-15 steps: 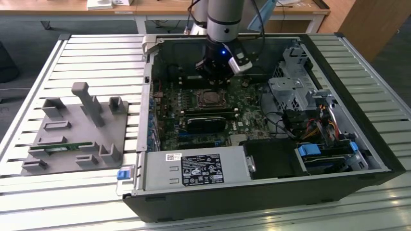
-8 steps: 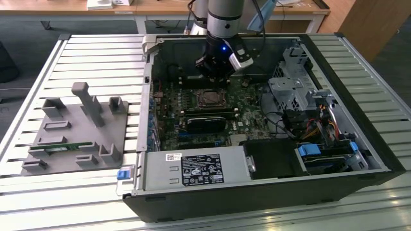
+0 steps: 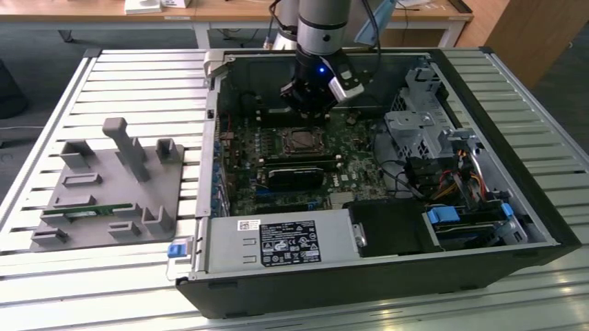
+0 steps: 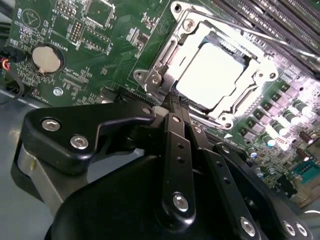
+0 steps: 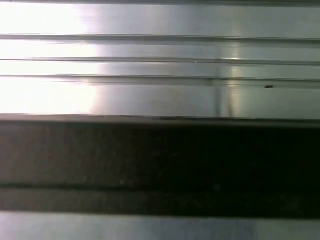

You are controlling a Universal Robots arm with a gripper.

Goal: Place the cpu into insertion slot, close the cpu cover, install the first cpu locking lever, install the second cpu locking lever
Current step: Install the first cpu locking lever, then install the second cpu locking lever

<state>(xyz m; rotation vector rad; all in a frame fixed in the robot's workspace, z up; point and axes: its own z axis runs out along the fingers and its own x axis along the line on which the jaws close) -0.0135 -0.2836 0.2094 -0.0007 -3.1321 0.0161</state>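
Open PC case [image 3: 368, 276] lies on the slatted counter [image 3: 138, 76]. The arm [image 3: 322, 21] comes down into the case from the far side. A grey fixture [image 3: 110, 186] sits on the counter at the exterior view's left, well apart from the case.

Claw [image 3: 305, 114] hangs over the green board [image 3: 241, 172], just beyond the slot as the exterior view shows it. A black card [image 3: 296, 176] lies on the near side of the slot.

In the second wrist view the claw [image 4: 179, 101] is clenched: both narrow black fingers [image 4: 172, 130] are drawn together side by side, and nothing shows between them. The tips sit right at one corner of the silver socket frame. Contact with the frame cannot be told.

The cpu [image 4: 215, 75] is seated in the slot [image 4: 227, 46], pale face up and glaring in the light. It lies just past the fingertips, close to them and not in their grip. The cover [image 4: 165, 57] lies flat around it, with the cpu showing through the window.

A thin wire lever [image 4: 240, 31] runs along the side of the socket away from the claw, next to the memory slots [image 4: 280, 15]. Whether it is latched cannot be told. A coin cell [image 4: 47, 57] sits on the board, well away from the socket.

First wrist view: pale metal slats [image 5: 150, 60] with a dark band [image 5: 150, 165] across them.
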